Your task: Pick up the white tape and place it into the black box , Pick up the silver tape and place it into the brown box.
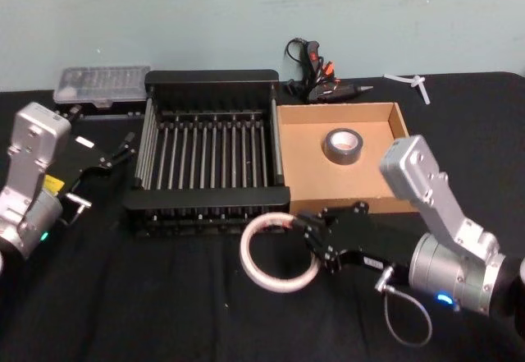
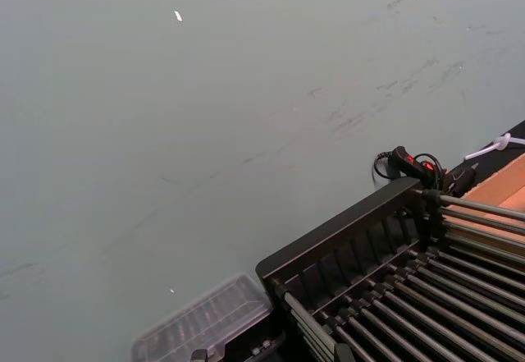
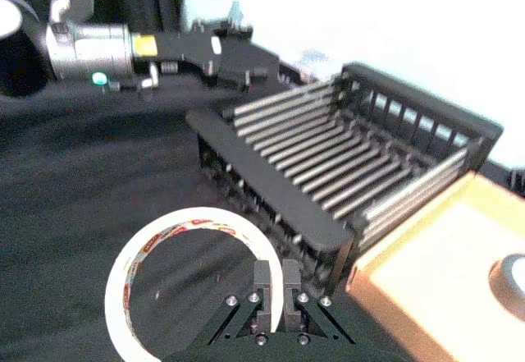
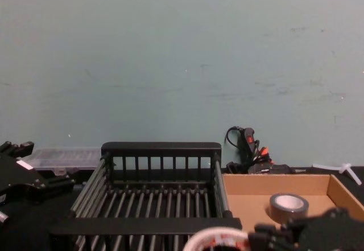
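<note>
The white tape [image 1: 277, 284] [image 3: 197, 217], a wide ring with red print, stands tilted just in front of the black box [image 1: 205, 200] [image 3: 271, 190]. My right gripper [image 1: 305, 235] [image 3: 276, 276] is shut on the ring's right edge. In the chest view the white tape [image 4: 213, 235] shows below the crate's front rim [image 4: 161, 147]. The silver tape [image 1: 342, 159] [image 4: 288, 208] lies flat on the floor of the brown box [image 1: 312, 177] [image 4: 250, 205], right of the crate. My left gripper [image 1: 127, 147] [image 3: 246, 42] is parked left of the crate.
A clear plastic case [image 1: 98, 85] [image 2: 205, 317] lies behind the crate at the back left. A black glue gun with its cord [image 1: 324, 83] [image 4: 247, 145] sits behind the brown box, and a small white plastic piece [image 1: 414, 83] at the back right. Black cloth covers the table.
</note>
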